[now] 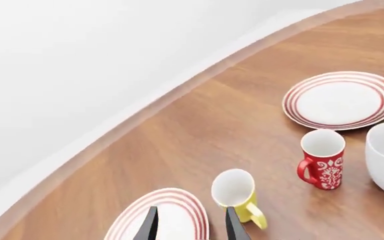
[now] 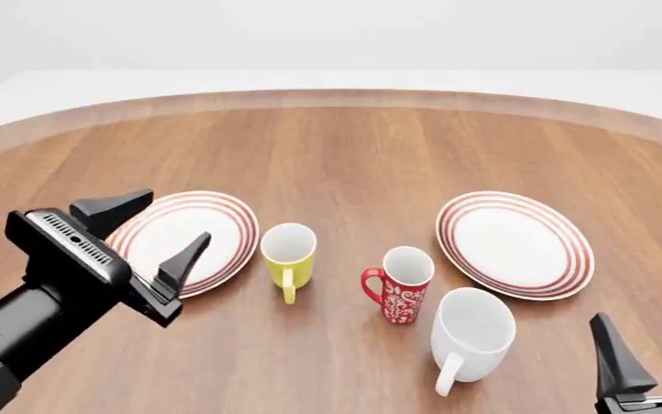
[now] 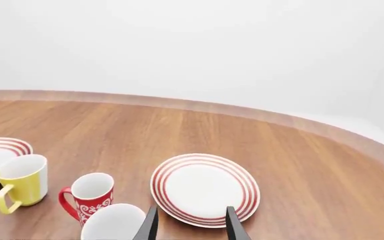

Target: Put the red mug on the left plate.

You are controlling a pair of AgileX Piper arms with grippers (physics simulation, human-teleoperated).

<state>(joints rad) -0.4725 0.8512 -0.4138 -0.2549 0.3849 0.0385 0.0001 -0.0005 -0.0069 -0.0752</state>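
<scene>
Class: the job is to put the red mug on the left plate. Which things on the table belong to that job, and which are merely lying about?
Belong to the job:
- slim red mug with white floral pattern
- left red-ringed white plate

Lying about:
- plain yellow mug
- larger plain white mug
- right red-ringed white plate

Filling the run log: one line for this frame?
left hand open, over left plate | right hand open | red mug upright on table, ungrasped

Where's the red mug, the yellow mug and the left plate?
red mug [image 2: 405,297], front view, on its patterned side.
yellow mug [image 2: 290,259], front view, on its outer wall.
left plate [image 2: 189,226], front view, on its bare white middle.
</scene>
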